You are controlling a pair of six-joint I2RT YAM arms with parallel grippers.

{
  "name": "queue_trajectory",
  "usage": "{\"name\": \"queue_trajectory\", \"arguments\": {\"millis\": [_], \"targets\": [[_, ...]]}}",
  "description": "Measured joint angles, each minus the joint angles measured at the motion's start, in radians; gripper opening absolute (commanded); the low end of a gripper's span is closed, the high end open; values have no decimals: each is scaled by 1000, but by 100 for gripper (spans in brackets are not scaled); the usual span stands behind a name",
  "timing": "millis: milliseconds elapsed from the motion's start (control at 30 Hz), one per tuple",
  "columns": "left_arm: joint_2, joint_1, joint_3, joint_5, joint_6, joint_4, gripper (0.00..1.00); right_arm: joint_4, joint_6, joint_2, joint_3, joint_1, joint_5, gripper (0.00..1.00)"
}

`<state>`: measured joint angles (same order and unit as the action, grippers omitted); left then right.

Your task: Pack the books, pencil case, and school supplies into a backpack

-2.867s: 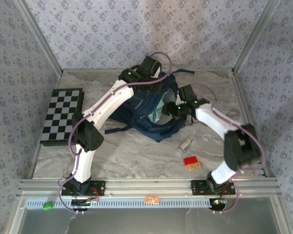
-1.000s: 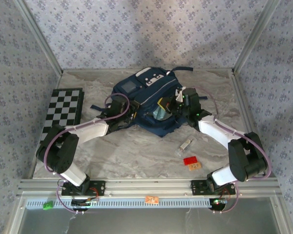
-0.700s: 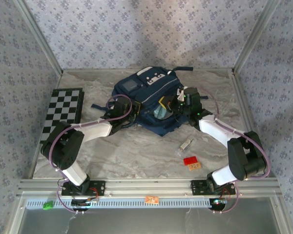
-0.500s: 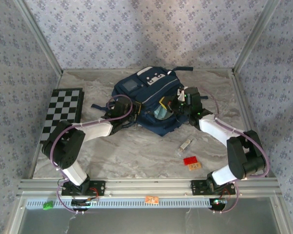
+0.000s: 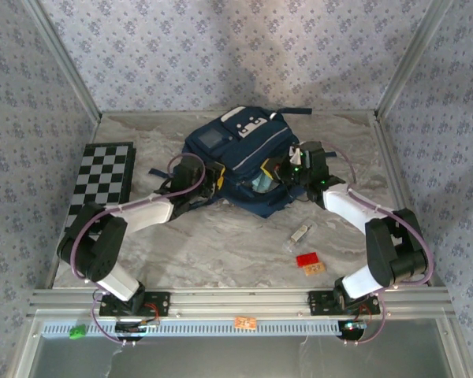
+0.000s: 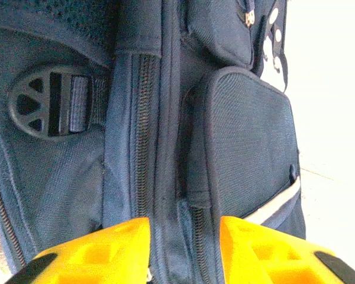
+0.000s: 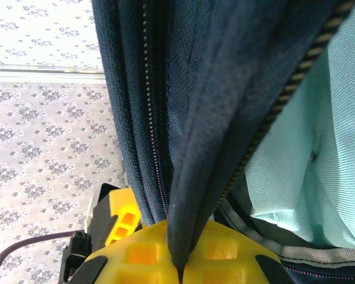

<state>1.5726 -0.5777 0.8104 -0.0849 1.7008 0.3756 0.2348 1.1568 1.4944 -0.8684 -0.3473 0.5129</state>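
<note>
Jaws of the left gripper [image 6: 183, 239] stand apart, astride a zipped seam on the left flank of the backpack [image 5: 235, 150], with a ridge of fabric between the yellow fingers [image 6: 106, 248]. The backpack lies flat on the marbled worktop [image 5: 213, 244], far of centre. It is soft navy weave with mesh panels, coiled zips and a round plastic buckle [image 6: 44, 103]. At its right side the right gripper [image 5: 287, 168] has its jaws clamped on the zip-edged lip of the bag's mouth. Pale teal cloth [image 7: 302, 148] shows inside, probably the pencil case. The school supplies [image 5: 300, 234], one small clear oblong piece, lies loose nearer and to the right, well apart from the bag. Its long axis runs from near-left to far-right. The right arm is closer to it but occupied, and the left one is busy at the bag too.
</note>
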Motion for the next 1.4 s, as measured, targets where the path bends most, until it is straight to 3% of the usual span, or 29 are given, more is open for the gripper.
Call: {"name": "queue_trajectory", "arguments": {"millis": [200,433,567,667,900,1033,1100,1200,1300,1400], "targets": [[68,8,99,-53,-3,-3,45,0,-6,2,0,-2,0,0],[173,9,169,-112,18,-14,40,-14,-23,14,-6,-6,-10,0],[186,9,194,-118,39,-55,35,-26,-32,15,-6,-6,-20,0],[191,5,210,-121,63,-87,40,-31,-39,15,-6,-6,-26,0],[194,-19,197,-101,143,-86,40,-44,-51,15,-6,-6,-26,0],[224,-26,230,-106,163,-90,30,-46,-55,15,-6,-6,-27,0],[230,-31,241,-101,173,-95,18,-46,-58,15,-6,-4,-27,0],[230,-31,243,-98,182,-105,0,-50,-69,15,-6,-2,-27,11],[230,-24,248,-106,186,-113,0,-98,-101,15,-16,4,-38,36],[219,-25,270,-100,185,-159,0,-235,-185,14,-72,5,-85,49]]}}
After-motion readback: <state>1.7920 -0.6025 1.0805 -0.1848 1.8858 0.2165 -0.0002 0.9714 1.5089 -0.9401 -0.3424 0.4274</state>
